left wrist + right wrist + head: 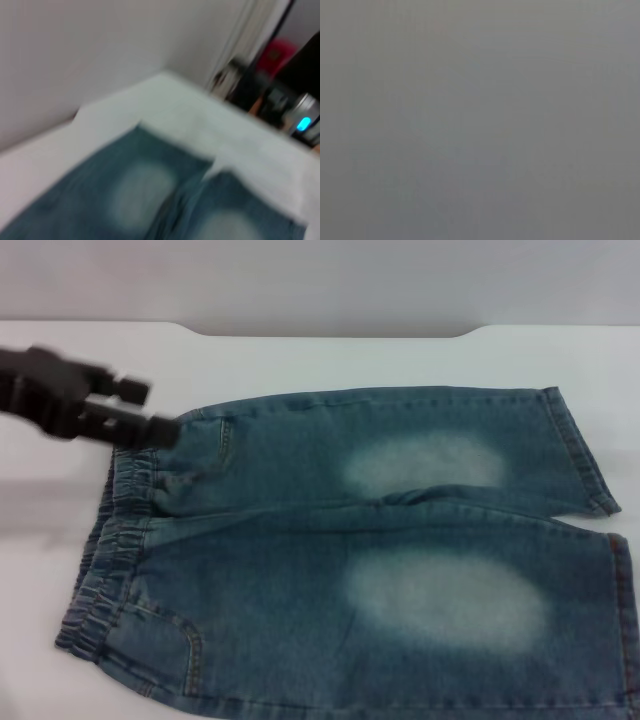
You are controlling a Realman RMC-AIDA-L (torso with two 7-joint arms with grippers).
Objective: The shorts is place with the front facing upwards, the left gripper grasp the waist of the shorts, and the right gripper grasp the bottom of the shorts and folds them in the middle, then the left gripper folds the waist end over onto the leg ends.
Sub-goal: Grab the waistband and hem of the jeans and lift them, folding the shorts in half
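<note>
The blue denim shorts [350,560] lie flat on the white table, with two pale faded patches facing up. The puckered waist of the shorts [110,550] is on the left. The straight leg ends [585,455] are on the right. My left gripper [160,410], a black claw, hovers at the far corner of the waist with its fingers apart and nothing between them. Its lower fingertip reaches the denim edge. The left wrist view looks along the shorts [125,200] toward the leg ends. The right gripper shows in no view, and the right wrist view is plain grey.
The white table [300,360] ends at a grey wall behind the shorts, with bare surface on the left and far sides. The left wrist view shows dark clutter and a silver cylinder with a blue light [304,124] beyond the table edge.
</note>
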